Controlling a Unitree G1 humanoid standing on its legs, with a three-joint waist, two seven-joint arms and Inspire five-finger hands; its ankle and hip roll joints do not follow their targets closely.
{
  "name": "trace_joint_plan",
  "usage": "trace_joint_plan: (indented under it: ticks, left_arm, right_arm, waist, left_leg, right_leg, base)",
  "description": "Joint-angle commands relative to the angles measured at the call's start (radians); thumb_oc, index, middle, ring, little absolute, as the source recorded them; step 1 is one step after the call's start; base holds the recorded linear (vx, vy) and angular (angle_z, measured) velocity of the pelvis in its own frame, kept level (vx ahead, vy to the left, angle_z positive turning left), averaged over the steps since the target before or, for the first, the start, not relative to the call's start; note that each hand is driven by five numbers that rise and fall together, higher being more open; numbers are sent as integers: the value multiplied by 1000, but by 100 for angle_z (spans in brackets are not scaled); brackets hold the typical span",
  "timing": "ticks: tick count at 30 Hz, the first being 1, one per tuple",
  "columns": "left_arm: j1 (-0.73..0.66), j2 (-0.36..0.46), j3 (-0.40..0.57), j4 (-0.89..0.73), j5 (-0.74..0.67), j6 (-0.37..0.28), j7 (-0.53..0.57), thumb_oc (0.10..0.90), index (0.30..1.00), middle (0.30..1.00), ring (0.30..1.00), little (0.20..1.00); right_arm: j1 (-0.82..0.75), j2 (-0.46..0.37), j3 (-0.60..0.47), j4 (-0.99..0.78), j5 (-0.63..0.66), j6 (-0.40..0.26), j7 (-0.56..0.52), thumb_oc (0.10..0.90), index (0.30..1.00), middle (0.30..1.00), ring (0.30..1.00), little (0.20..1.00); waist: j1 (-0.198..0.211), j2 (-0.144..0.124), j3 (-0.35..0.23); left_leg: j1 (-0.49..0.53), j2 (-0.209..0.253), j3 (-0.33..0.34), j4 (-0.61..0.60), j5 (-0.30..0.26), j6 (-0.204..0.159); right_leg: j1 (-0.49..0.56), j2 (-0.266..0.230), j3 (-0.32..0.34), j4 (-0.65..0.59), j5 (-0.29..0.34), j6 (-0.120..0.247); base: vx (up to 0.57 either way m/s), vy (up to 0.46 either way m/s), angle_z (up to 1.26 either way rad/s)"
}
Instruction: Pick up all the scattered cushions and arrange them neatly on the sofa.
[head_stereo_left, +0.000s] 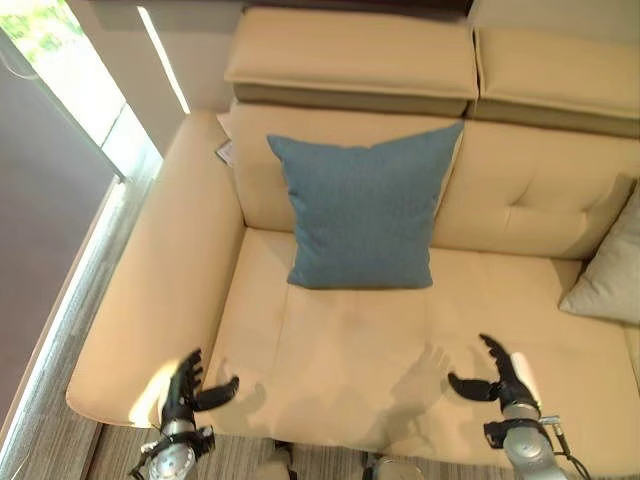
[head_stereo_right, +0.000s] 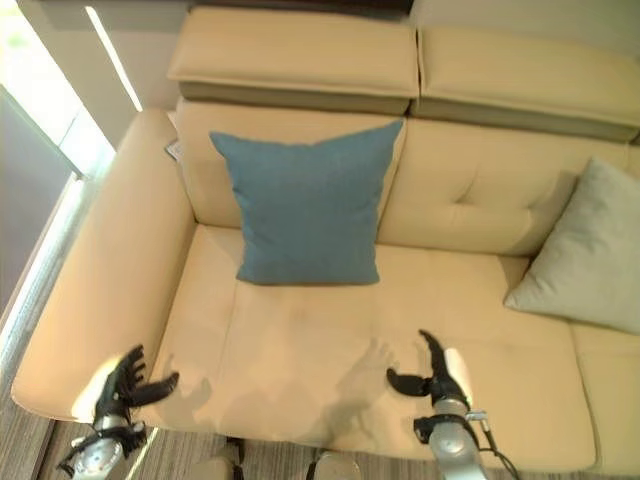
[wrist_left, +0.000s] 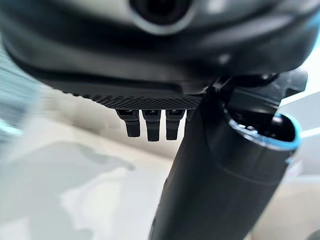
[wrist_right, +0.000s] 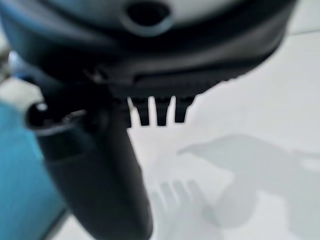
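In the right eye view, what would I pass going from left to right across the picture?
Left hand → sofa armrest → blue cushion → right hand → grey cushion.

- Beige sofa (head_stereo_left: 330, 350) takes up most of the scene, with a wide seat, a tufted backrest and a rounded armrest (head_stereo_left: 150, 290) on the left.
- Two padded headrests (head_stereo_left: 350, 55) top the back, far side.
- Wood-look plank floor (head_stereo_left: 60, 440) runs along the sofa's left and near edge.
- Window (head_stereo_left: 50, 40) at far left, greenery outside, bright daylight coming in.
- Pale wall (head_stereo_left: 190, 50) behind the sofa's far left corner, crossed by a slanted streak of light.
- Sunlit patch on the armrest's near end.
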Motion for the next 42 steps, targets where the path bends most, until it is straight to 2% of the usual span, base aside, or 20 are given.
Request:
trace_joint_plan:
  ticks: [1,10,11,12,13,14,15,16,18,22,23,26,28,29,30,32,33,36,39,42]
  left_arm:
    - [-51,31,-3,72,84,-41,9,800,900,900,900,900]
    - [-108,11,-21,320,136,-15,33,800,900,900,900,900]
    - [-128,13,-30,333,136,-17,36,800,900,900,900,900]
    - [-137,13,-35,338,140,-17,37,800,900,900,900,900]
    - [-138,13,-34,338,140,-17,37,800,900,900,900,900]
    - [-146,10,-37,345,141,-17,36,800,900,900,900,900]
    - [-149,3,-37,359,146,-12,34,800,900,900,900,900]
    - [-149,3,-37,359,146,-12,34,800,900,900,900,900]
    - [-149,-12,-43,368,158,-6,27,800,900,900,900,900]
    - [-159,-26,-63,371,164,-7,31,800,900,900,900,900]
    - [-164,-34,-69,375,167,-7,33,800,900,900,900,900]
    - [-178,-33,-68,393,178,-7,43,800,900,900,900,900]
    - [-186,-28,-65,401,187,-6,43,800,900,900,900,900]
    - [-186,-28,-65,402,187,-6,43,800,900,900,900,900]
    - [-205,-16,-73,412,191,0,46,800,900,900,900,900]
    - [-209,-14,-72,421,192,3,46,800,900,900,900,900]
    - [-207,-13,-70,439,194,13,36,800,900,900,900,900]
    - [-211,-7,-62,470,194,24,30,800,900,900,900,900]
    - [-200,-16,-51,518,194,33,26,800,900,900,900,900]
    - [-199,-25,-40,551,179,38,26,800,900,900,900,900]
  right_arm:
    - [-24,-3,-11,8,-17,-49,-5,800,900,900,900,900]
    - [-23,62,73,160,21,-62,14,800,900,900,900,900]
    - [-44,57,91,194,22,-54,10,800,900,900,900,900]
    - [-54,54,97,209,21,-50,9,800,900,900,900,900]
    - [-55,55,97,210,21,-50,9,800,900,900,900,900]
    - [-65,53,100,223,22,-46,8,800,900,900,900,900]
    - [-72,52,97,238,24,-38,7,800,900,900,900,900]
    - [-73,53,97,238,24,-38,8,800,900,900,900,900]
    - [-76,54,85,268,31,-28,14,800,900,900,900,900]
    - [-83,62,79,305,35,-19,12,800,900,900,900,900]
    - [-92,66,74,325,26,-14,7,800,900,900,900,900]
    - [-145,68,93,368,-5,17,3,800,900,900,900,900]
    - [-163,74,105,377,-23,24,4,800,900,900,900,900]
    - [-163,74,105,377,-23,24,4,800,900,900,900,900]
    - [-187,78,115,387,-18,32,7,800,900,900,900,900]
    - [-188,82,117,397,-14,33,10,800,900,900,900,900]
    - [-181,88,114,421,-3,31,13,800,900,900,900,900]
    - [-181,103,112,466,11,36,19,800,900,900,900,900]
    - [-175,132,106,518,25,47,27,800,900,900,900,900]
    - [-184,142,112,547,35,52,27,800,900,900,900,900]
  waist:
    - [25,-15,-70]
    - [30,-26,-45]
    - [31,-40,-16]
    - [31,-47,-4]
    - [29,-48,-6]
    - [26,-61,-1]
    - [15,-68,0]
    - [12,-70,-3]
    - [-10,-64,-12]
    - [-31,-54,-16]
    - [-42,-46,-20]
    - [-28,-46,5]
    - [-19,-43,20]
    - [-18,-43,20]
    - [-13,-37,42]
    - [-6,-39,40]
    - [14,-30,31]
    - [29,-29,15]
    - [69,-54,-28]
    - [64,-56,-45]
  left_leg:
    - [33,26,59,2,-55,-41]
    - [54,47,39,47,-51,-40]
    - [-18,36,34,161,-83,-40]
    - [-33,25,34,220,-126,-38]
    - [-38,24,33,220,-124,-37]
    - [-51,3,29,295,-174,-30]
    - [-32,-10,36,383,-230,-17]
    - [-36,-13,35,380,-226,-16]
    - [35,-12,45,451,-286,-14]
    - [117,-56,3,384,-315,-9]
    - [164,-87,-10,267,-355,12]
    - [180,-129,-22,149,-324,43]
    - [180,-123,-27,115,-299,53]
    - [180,-124,-26,113,-298,54]
    - [161,-112,-22,103,-271,68]
    - [146,-114,-15,99,-258,73]
    - [130,-107,-10,83,-234,87]
    - [114,-102,-9,68,-208,90]
    - [92,-107,24,43,-187,73]
    - [87,-95,28,36,-170,64]
  right_leg:
    - [38,5,-38,8,-96,38]
    - [80,39,-15,8,-139,11]
    - [65,23,-17,8,-129,3]
    - [57,14,-20,8,-119,1]
    - [53,13,-22,8,-117,2]
    - [38,-3,-26,8,-104,0]
    - [21,-15,-33,8,-88,-3]
    - [17,-18,-35,8,-86,-3]
    - [5,-24,-42,8,-65,-4]
    - [-23,-35,-46,8,-22,13]
    - [-59,-49,-44,9,11,34]
    - [-132,-97,-47,23,65,87]
    - [-157,-122,-35,46,72,106]
    - [-158,-122,-34,48,71,106]
    - [-179,-114,32,138,33,102]
    - [-168,-114,36,169,13,91]
    - [-134,-103,37,280,-45,62]
    - [-102,-75,49,343,-94,54]
    - [27,-66,10,215,-127,56]
    - [31,-41,32,145,-116,55]
  base:
    - [-7,-73,3]
    - [-82,-65,5]
    - [-299,-44,12]
    - [-302,-41,26]
    - [-220,-12,35]
    - [-240,7,34]
    - [-240,7,25]
    - [-164,37,18]
    - [-108,92,7]
    - [-133,171,29]
    - [-200,222,27]
    - [-305,253,5]
    - [-282,130,-26]
    - [-440,138,-33]
    - [-346,98,-18]
    - [-297,86,-18]
    - [-157,51,-26]
    - [-156,23,-15]
    - [-114,-83,-13]
    - [-50,-128,-40]
